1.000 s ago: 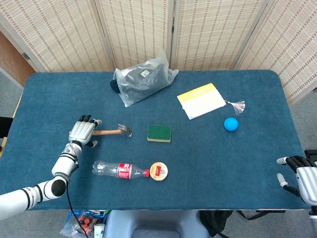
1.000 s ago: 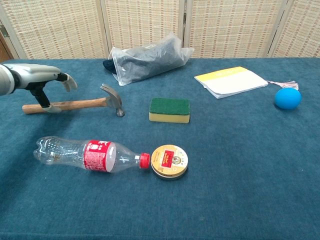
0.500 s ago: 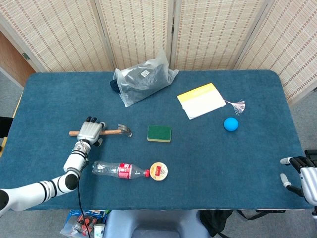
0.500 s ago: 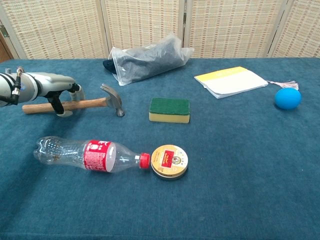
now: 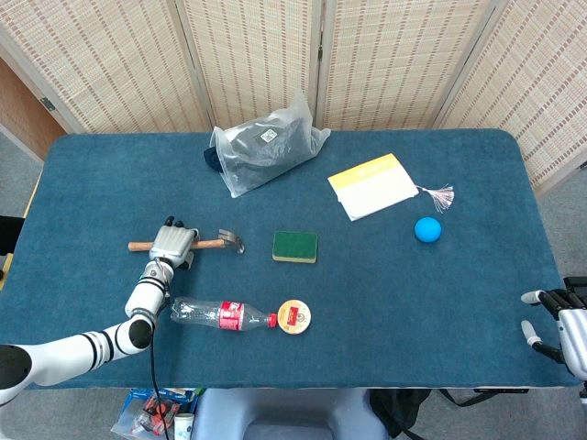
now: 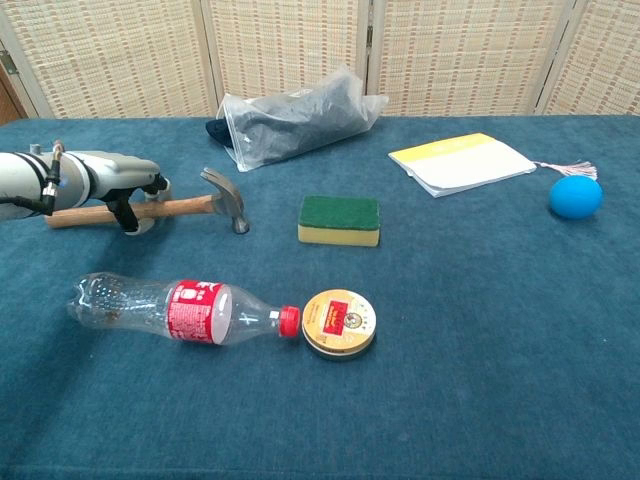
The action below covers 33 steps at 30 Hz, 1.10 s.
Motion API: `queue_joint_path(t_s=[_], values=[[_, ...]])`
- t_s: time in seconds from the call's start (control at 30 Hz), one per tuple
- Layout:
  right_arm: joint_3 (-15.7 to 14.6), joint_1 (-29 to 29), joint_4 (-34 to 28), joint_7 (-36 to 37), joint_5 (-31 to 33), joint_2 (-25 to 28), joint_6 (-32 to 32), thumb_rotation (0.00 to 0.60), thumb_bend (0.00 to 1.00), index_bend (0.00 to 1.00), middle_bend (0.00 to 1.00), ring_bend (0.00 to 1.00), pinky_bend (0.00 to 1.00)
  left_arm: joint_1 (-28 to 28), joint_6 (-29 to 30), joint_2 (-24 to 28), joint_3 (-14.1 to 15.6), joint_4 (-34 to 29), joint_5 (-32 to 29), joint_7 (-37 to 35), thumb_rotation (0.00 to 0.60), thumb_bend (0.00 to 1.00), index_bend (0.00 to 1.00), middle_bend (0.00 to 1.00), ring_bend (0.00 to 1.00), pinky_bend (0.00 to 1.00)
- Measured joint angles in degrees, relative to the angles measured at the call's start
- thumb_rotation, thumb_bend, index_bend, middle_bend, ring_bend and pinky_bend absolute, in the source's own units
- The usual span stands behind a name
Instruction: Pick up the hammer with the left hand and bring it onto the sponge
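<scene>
The wooden-handled hammer (image 5: pixel 231 242) (image 6: pixel 190 206) lies flat on the blue table, its steel head pointing toward the sponge. My left hand (image 5: pixel 171 244) (image 6: pixel 118 180) sits over the middle of the handle, fingers curled around it, thumb underneath. The handle's butt end sticks out to the left of the hand. A green-topped yellow sponge (image 5: pixel 294 246) (image 6: pixel 339 219) lies just right of the hammer head, apart from it. My right hand (image 5: pixel 559 328) hangs at the table's near right edge, fingers apart and holding nothing; only the head view shows it.
A clear plastic bottle (image 5: pixel 220 313) (image 6: pixel 170 308) and a round tin (image 5: pixel 294 316) (image 6: pixel 339 322) lie in front of the hammer. Behind are a plastic bag (image 5: pixel 266 147) (image 6: pixel 295 125), a notebook (image 5: pixel 373 186) (image 6: pixel 462 162) and a blue ball (image 5: pixel 427 229) (image 6: pixel 575 197).
My left hand slid right along the handle and lowered, and its fingers closed around it. The hammer has stayed where it lay. The right hand drew back slightly.
</scene>
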Motion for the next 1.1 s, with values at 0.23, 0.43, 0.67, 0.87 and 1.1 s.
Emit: queue_joint_path(t_s=[0.23,0.43,0.67,0.87,1.1], values=[[0.06,0.02,-0.18,-0.23,0.06,0.06,-0.1,0.6,0.35,0.37,0.42,0.29,0.3,-0.81,-0.24,-0.1,0.67,-0.2,-0.9,0.38,0.6,0.55,0.33,0.4,0.18,0.0],[0.1,0.08,-0.29,-0.4,0.14,0.1,-0.28,0.6,0.35,0.37,0.42,0.29,0.3,-1.2,0.02,-0.28,0.85,-0.32,-1.04,0.13,0.6,0.58,0.39,0.48,0.24,0.0],[0.15,-0.05,-0.63,-0.81,0.44,0.21,-0.25,0.6,0.35,0.37,0.42,0.29,0.3,-0.84,-0.23,-0.84,0.36,1.1,1.79,-2.67,0.6,0.58,0.56,0.66,0.39,0.0],[0.25,-0.02,-1.19,-1.47,0.54,0.31,-0.27,0.6,0.35,0.37,0.42,0.29,0.3,0.63,-2.14,-0.77,-1.16,2.04,8.3,-10.18,0.6,0.58,0.67,0.8,0.59,0.45],[0.34,-0.05,-1.92,-2.15,0.72,0.61,-0.25,0.6,0.35,0.37,0.42,0.29,0.3,3.85,-3.39,-0.19,-3.93,2.79,23.5,-26.54,0.6,0.58,0.71,0.88,0.75,0.8]])
